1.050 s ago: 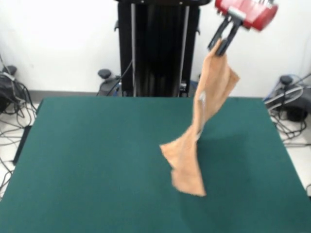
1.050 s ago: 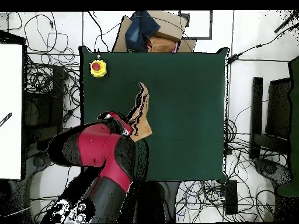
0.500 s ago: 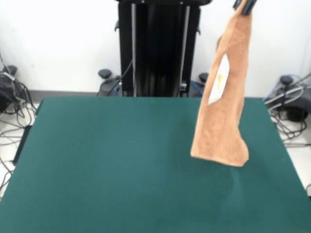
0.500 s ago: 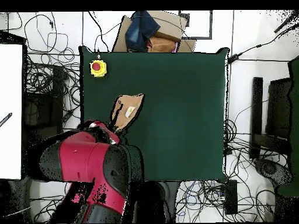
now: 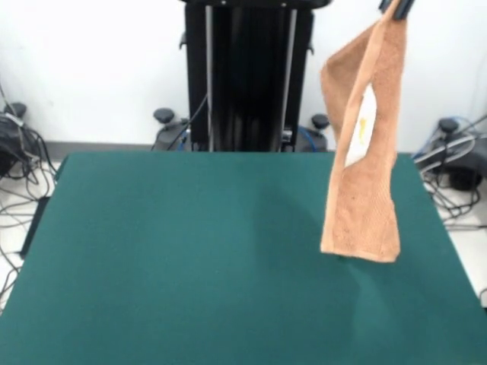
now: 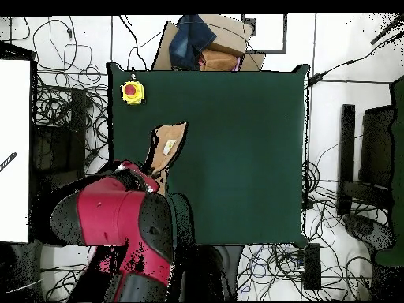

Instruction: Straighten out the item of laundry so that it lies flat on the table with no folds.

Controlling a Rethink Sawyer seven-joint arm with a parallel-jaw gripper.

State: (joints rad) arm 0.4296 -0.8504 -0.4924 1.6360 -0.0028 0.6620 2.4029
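The item of laundry [image 5: 364, 163], a peach-orange towel with a white label, hangs lengthwise in a narrow folded strip over the right side of the green table [image 5: 152, 251]. Its lower hem floats above the tabletop, touching nothing. At the top edge of the front view, the dark tips of my gripper [image 5: 397, 7] are shut on the towel's top corner. In the overhead view the towel [image 6: 164, 146] shows just beyond my red arm [image 6: 118, 225], over the table [image 6: 245, 142] near its left edge; the arm hides the gripper there.
A yellow box with a red button [image 6: 132, 91] sits on a table corner. A cardboard box with dark cloth [image 6: 205, 47] lies past the far table edge. Cables cover the floor all around. The black pedestal [image 5: 247, 76] stands behind the table.
The gripper rose and lifted the towel fully off the table, where its lower end lay one second ago. Since half a second ago the hanging towel has swung slightly right in the front view.
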